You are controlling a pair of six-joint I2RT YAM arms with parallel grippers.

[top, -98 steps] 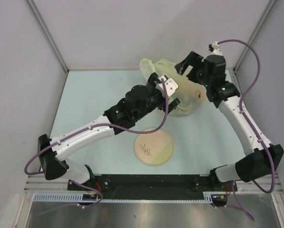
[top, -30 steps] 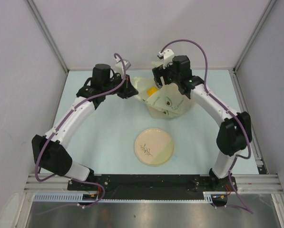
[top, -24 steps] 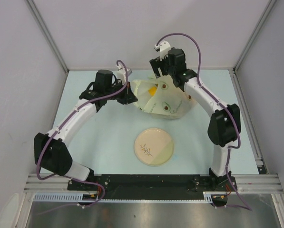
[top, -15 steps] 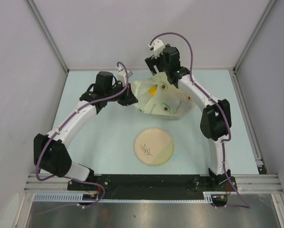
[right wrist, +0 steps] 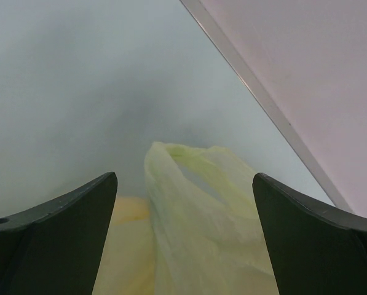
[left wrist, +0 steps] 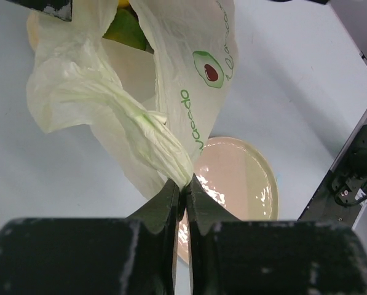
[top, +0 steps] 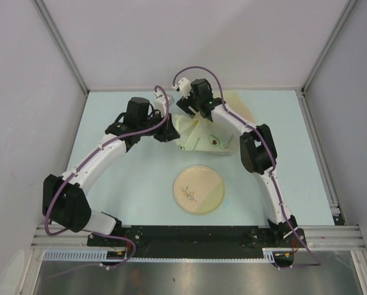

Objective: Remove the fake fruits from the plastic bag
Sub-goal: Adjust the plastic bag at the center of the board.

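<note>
Thin yellow-green film is what worries me most. The plastic bag [top: 203, 136] sits on the table [top: 275, 153] just beyond the plate [top: 198, 190], clear of its rim. The left gripper [left wrist: 182, 184], beyond the plate and to its left, has its jaws pressed nearly together on a twisted rope of the bag's edge. That pinch looks slight to me. If the arm pulls, the film could slide out, or the whole bag could drag toward the plate rather than open.

The right gripper [right wrist: 184, 181], on the far side of the bag from the plate, has its jaws spread wide. A handle loop stands between them, but nothing is clamped. If it closes off-centre, it may catch only air or bunch the mouth closed.

A smaller worry is the fake fruits [left wrist: 126, 34], which are inside the bag. Tipping it could send the round ones rolling away from the plate across the table.

Counting, big to small: one bag, one plate, two grippers. Of the fruit I can make out just one green-and-yellow lump through the bag's mouth. How many more are in there, I can't tell from where I stand.
</note>
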